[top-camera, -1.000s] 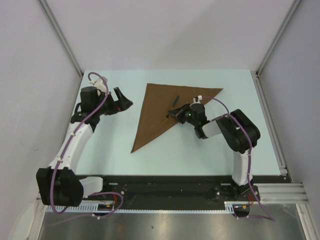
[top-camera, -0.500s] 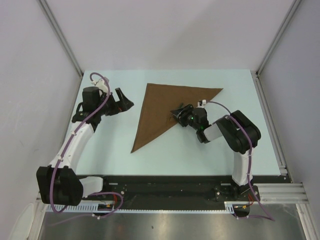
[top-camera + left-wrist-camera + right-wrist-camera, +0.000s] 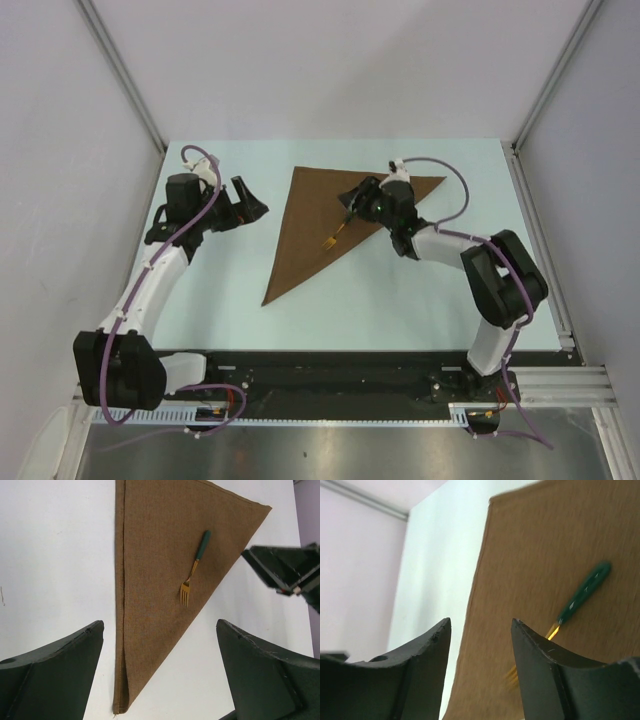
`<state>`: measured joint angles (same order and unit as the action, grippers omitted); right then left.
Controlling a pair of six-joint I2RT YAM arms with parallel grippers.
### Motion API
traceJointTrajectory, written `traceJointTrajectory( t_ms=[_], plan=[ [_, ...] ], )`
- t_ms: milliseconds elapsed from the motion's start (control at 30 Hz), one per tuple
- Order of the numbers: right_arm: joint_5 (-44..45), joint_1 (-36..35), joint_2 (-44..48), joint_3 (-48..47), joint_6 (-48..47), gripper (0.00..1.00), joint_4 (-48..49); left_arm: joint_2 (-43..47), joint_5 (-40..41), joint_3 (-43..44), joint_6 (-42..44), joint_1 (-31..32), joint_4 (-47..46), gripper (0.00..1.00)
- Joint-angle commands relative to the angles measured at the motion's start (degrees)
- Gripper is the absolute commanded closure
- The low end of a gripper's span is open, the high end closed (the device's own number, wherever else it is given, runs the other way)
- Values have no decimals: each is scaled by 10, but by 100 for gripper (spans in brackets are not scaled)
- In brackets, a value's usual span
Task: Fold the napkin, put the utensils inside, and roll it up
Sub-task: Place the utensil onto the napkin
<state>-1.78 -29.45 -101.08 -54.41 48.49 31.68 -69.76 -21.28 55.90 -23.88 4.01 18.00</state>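
The brown napkin [image 3: 310, 215] lies folded into a triangle on the pale table [image 3: 220, 290], its long point toward the near edge. The fork [image 3: 336, 234] rests loose on the cloth, gold tines toward the near left. In the right wrist view its green handle [image 3: 585, 592] lies on the napkin [image 3: 530, 570], to the right of the jaws. My right gripper [image 3: 352, 203] hovers just beyond the fork's handle end, open with nothing between its fingers [image 3: 420, 655]. My left gripper [image 3: 250, 205] stands wide open left of the napkin, looking across at the napkin [image 3: 150, 590] and the fork [image 3: 196, 562].
Metal frame posts rise at the table's far left corner [image 3: 160, 140] and far right corner [image 3: 515, 145]. A rail [image 3: 540, 240] runs along the right edge. The right arm's dark fingers [image 3: 280, 570] show at the right of the left wrist view.
My right gripper opened and let go of the fork, which now lies on the napkin. It then drew back toward the far side. The left arm stayed put.
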Motion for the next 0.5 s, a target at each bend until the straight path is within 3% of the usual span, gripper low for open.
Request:
traceJointTrajectory(
  t_ms=[0,167,267,467],
  plan=[
    [46,2,-69,-139,-130,45,-202,1,-1,2,9,6,-4,1],
    [99,0,-144,-284,-179,50,-409,-1,-2,4,10,6,-2,1],
    [120,-2,-182,-346,-175,50,-483,-1,-3,4,9,7,-1,1],
    [119,-4,-205,-376,-149,54,-486,2,-9,3,7,8,-3,1]
  ],
)
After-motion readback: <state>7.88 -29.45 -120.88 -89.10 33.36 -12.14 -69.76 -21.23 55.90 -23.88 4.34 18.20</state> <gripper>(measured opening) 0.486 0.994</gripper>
